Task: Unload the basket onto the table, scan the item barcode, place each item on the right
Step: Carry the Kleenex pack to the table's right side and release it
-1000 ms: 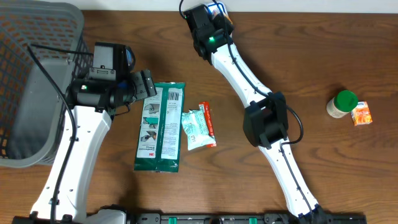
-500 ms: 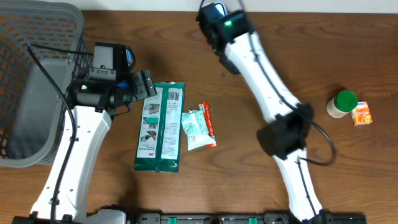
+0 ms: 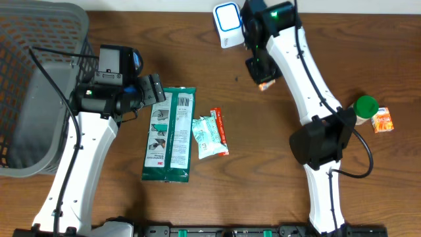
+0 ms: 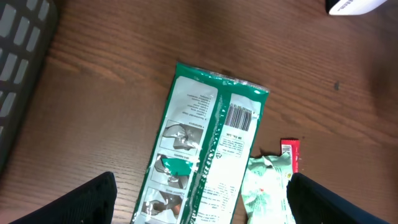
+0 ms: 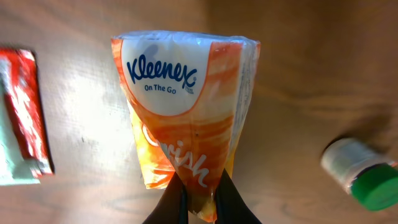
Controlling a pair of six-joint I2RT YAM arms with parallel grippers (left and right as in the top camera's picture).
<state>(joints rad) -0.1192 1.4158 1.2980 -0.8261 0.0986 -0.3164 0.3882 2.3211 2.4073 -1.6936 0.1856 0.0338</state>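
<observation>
Currently the right gripper pinches the lower edge of an orange tissue pack reading "Kleenex On The Go", held above the table near the white scanner. No barcode shows; the pack is being carried away from the scanner. The left gripper hangs spread, holding nothing.

Overhead, the Kleenex pack shows only an orange corner, the rest covered by the right arm, and the grey basket runs off the left edge. In the left wrist view the bottom edge cuts the green packet and the top edge a white device. In the right wrist view the pack's lower end is lost between the fingers of the right gripper, a green-capped bottle is blurred, and a red wrapper is cropped at the left.
</observation>
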